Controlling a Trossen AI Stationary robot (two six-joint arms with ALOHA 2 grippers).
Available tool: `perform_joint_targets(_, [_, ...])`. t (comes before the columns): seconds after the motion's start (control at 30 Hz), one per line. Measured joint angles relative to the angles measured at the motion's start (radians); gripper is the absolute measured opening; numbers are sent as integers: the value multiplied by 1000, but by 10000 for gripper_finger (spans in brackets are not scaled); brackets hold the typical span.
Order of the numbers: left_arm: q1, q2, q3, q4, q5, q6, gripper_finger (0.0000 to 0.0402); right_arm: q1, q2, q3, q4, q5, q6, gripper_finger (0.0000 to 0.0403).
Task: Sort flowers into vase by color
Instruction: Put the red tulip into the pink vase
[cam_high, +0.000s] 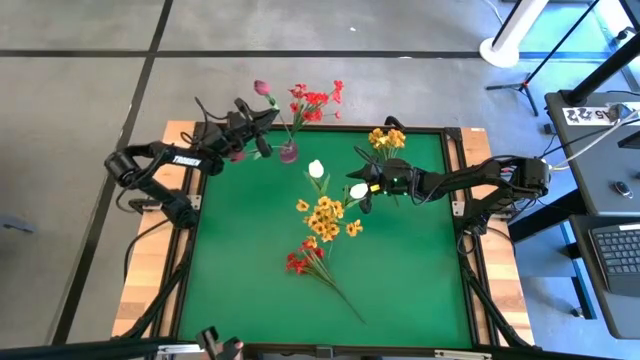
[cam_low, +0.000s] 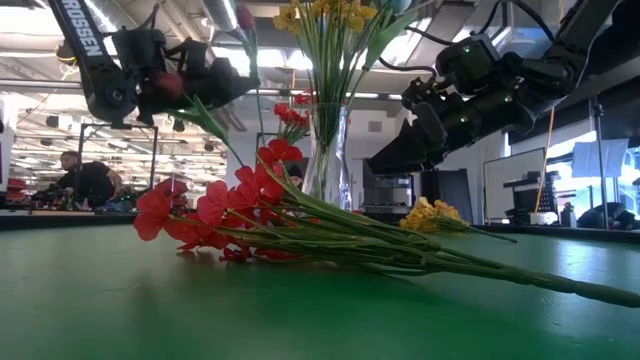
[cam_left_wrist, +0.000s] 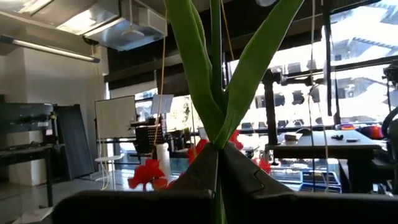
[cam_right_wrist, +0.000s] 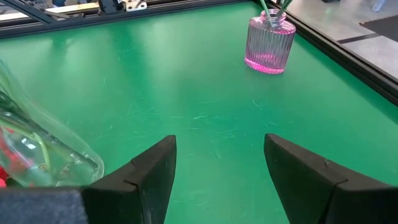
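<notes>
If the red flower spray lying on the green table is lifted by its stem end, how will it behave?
The red flower spray looks light for its length. Its stem is long and thin, so the blossom end may droop. The yellow flowers close beside it stand in the clear vase.

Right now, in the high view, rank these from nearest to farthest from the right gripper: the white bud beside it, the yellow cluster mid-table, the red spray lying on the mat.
1. White bud, just left of the right gripper.
2. Yellow cluster, mid-table, toward the front-left.
3. Red spray, farther front on the mat.
</notes>
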Motion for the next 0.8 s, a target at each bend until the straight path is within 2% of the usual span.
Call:
perform_joint_targets(0.2, [0,-77,0,-179,0,63,0,0,0,0,1,0,-1,241])
perform_joint_targets(0.33, [0,-86,0,-247,-3,82,0,0,0,0,1,0,-1,241])
perform_joint_targets(0.8, [-6,-86,0,-313,-18,123,3,0,0,0,5,0,0,241])
